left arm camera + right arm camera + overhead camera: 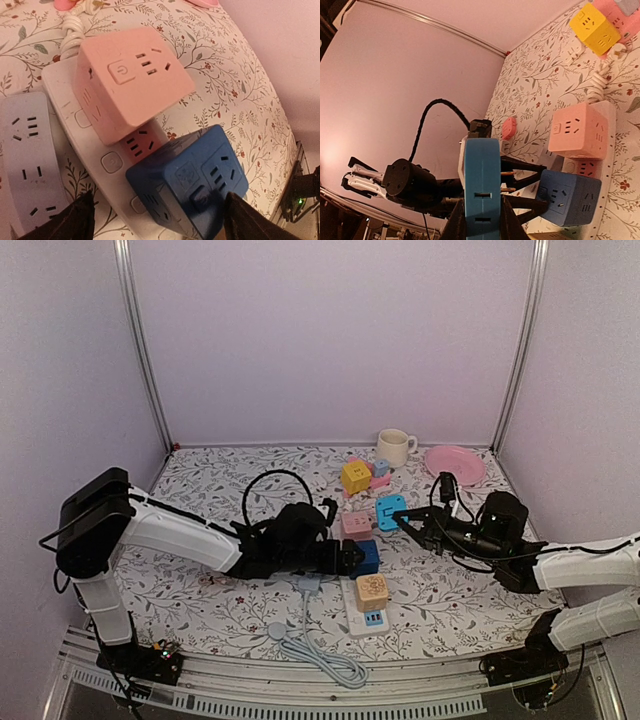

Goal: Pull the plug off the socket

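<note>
A white power strip (352,602) lies at the table's middle and carries a pink cube adapter (356,525), a dark blue cube adapter (368,556) and a tan cube adapter (372,591). My right gripper (407,521) is shut on a light blue plug adapter (390,511) and holds it in the air, above and right of the strip. In the right wrist view the plug (481,170) stands between my fingers with its metal prongs bare. My left gripper (348,558) is open, its fingers (75,220) straddling the dark blue cube (195,182), which sits on the strip (95,155) beside the pink cube (127,80).
A yellow cube adapter (355,476), a white mug (394,447) and a pink plate (454,464) stand at the back. The strip's white cable (320,655) runs back toward the yellow cube. A pale grey strip (27,160) lies left of the white one.
</note>
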Robot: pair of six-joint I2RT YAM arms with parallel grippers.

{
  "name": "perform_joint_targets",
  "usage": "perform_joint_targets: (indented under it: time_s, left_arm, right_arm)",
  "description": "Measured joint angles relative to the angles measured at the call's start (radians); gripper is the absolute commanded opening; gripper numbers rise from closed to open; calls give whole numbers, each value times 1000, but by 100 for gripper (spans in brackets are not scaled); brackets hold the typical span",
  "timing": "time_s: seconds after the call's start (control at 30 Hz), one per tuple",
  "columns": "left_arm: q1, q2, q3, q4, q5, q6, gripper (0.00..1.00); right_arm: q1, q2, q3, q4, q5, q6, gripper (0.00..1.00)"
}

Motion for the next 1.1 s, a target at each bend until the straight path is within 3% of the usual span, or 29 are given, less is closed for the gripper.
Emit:
perform_joint_targets:
  time_s: [0.27,0.57,0.8,1.1]
  left_arm:
    - [-2,-92,-46,-38,6,31,89]
    - [-3,-381,-199,-42,-13,27,90]
    - [-3,-599,-323,-87,-73,16,91]
    - [-3,-797,-457,-107,-129,-23,92]
  right_arm:
    - [-45,-190,-14,-283,138,-105,4]
    - [-63,-318,-39,-512,260,-172,7]
    - [-66,-333,-48,-622,335,-194,12]
    - [-66,-267,-77,-678,383,-199,29]
